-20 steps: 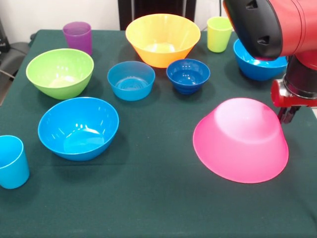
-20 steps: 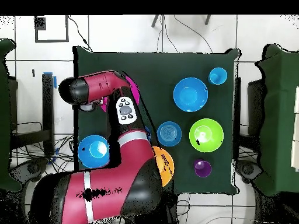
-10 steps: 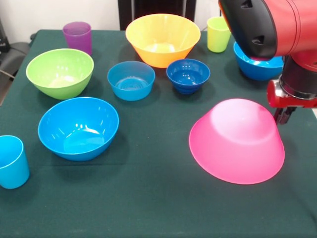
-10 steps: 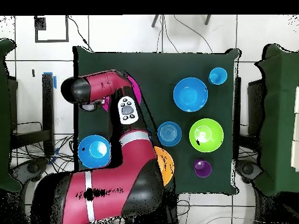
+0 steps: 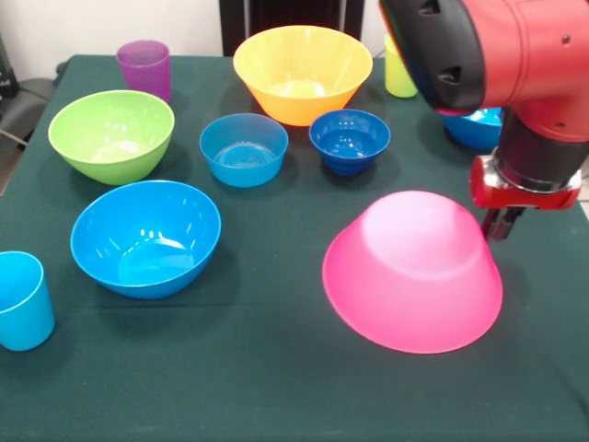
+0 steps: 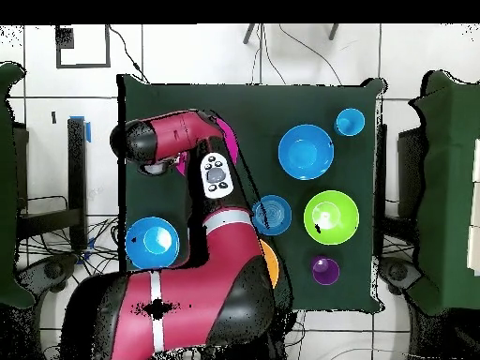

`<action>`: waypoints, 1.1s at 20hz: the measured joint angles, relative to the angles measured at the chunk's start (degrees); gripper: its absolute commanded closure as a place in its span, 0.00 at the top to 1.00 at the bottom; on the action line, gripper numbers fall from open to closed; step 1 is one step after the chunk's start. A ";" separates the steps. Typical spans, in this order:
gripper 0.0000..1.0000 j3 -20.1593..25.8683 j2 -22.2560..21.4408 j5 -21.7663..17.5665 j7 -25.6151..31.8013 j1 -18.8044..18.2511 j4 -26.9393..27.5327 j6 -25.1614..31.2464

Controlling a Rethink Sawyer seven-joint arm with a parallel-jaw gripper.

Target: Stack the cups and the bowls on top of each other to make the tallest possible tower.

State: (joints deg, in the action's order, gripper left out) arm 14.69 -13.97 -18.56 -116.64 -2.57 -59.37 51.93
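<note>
Dark green cloth covered the tabletop (image 5: 276, 387); pale wall and a dark chair stood behind it. No tower existed yet: every cup and bowl stood apart.

Big pink bowl (image 5: 411, 272) lay mouth-down at lower right of the front view, its flat base turned up, its rim flat on the cloth. The gripper (image 5: 498, 224) hung just at the bowl's upper-right flank, below the red wrist. The jaws were closed, but whether clenched on nothing or pinching the bowl's rim could not be told; the bowl's body hid the contact.

Key relation: the bowl lay left of and below the jaws in the frame, its axis upright.

Other pieces, front view: orange bowl (image 5: 303, 72) top centre, dark-blue small bowl (image 5: 349, 140) just below it, light-blue small bowl (image 5: 243, 148) left of that, green bowl (image 5: 111, 134) at left, blue bowl (image 5: 145, 237) lower left, purple cup (image 5: 144, 68) upper left, light-blue cup (image 5: 22, 300) at left edge.

Judgement: the pink bowl probably serves as base; pushing it further left comes next.
</note>
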 measured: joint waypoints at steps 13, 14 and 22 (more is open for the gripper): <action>0.00 0.00 0.18 -3.90 0.00 -2.43 0.01 0.00; 0.00 0.00 0.18 -4.03 0.00 -2.43 0.01 0.00; 0.00 0.08 0.35 -4.49 0.00 -2.46 0.01 0.00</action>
State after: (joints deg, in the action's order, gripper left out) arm 14.77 -13.62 -23.05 -116.64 -5.02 -59.37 51.93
